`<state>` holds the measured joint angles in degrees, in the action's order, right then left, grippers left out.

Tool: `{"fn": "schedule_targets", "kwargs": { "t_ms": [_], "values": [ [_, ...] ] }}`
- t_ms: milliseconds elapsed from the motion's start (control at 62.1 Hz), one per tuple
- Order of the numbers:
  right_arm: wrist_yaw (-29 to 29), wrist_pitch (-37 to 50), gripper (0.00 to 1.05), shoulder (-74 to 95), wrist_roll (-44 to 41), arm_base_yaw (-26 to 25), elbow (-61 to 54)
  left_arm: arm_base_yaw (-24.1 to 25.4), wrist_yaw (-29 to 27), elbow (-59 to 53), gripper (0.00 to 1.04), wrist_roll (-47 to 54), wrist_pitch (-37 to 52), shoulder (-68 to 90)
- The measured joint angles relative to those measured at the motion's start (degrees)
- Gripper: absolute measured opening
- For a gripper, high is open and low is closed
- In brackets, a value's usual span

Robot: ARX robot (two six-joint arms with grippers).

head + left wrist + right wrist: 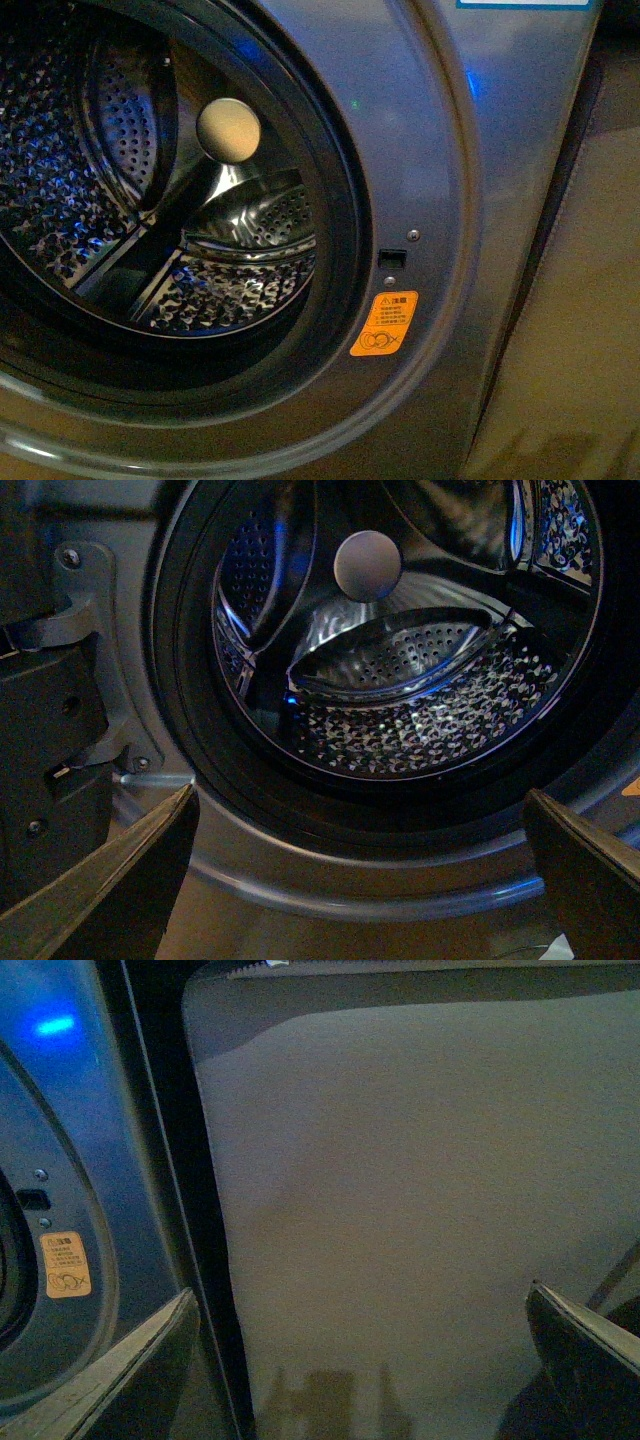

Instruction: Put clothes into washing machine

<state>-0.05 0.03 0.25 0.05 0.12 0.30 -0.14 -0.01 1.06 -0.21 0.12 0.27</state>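
Fingers point(110, 880) wide on left gripper point(360, 793), facing washing machine point(420, 720) — right gripper point(362, 1290) wide too

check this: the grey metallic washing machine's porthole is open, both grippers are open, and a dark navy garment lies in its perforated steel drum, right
No: the perforated steel drum is empty in the left wrist view. The porthole is open, and the left gripper and right gripper are open.

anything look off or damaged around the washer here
Nothing looks damaged or askew. The drum of the washing machine is bare, and no clothes show in any view; the left tool and right tool are both open and empty.
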Motion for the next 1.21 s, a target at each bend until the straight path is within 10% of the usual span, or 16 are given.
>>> {"fn": "schedule_targets", "kwargs": {
  "t_ms": [564, 789, 1208],
  "values": [
    [-0.11, 0.00, 0.97, 0.00, -0.02, -0.02, 0.00, 0.00, 0.00, 0.00, 0.98, 0.00, 0.00, 0.00],
    [-50.77, 23.04, 0.97, 15.50, 0.98, -21.81, 0.31, 0.00, -0.09, 0.00, 0.98, 0.00, -0.04, -0.02],
    [-63.01, 59.14, 0.97, 49.42, 16.15, -48.46, 15.23, 0.00, 0.00, 0.00, 0.98, 0.00, -0.04, -0.02]
  ]
}}
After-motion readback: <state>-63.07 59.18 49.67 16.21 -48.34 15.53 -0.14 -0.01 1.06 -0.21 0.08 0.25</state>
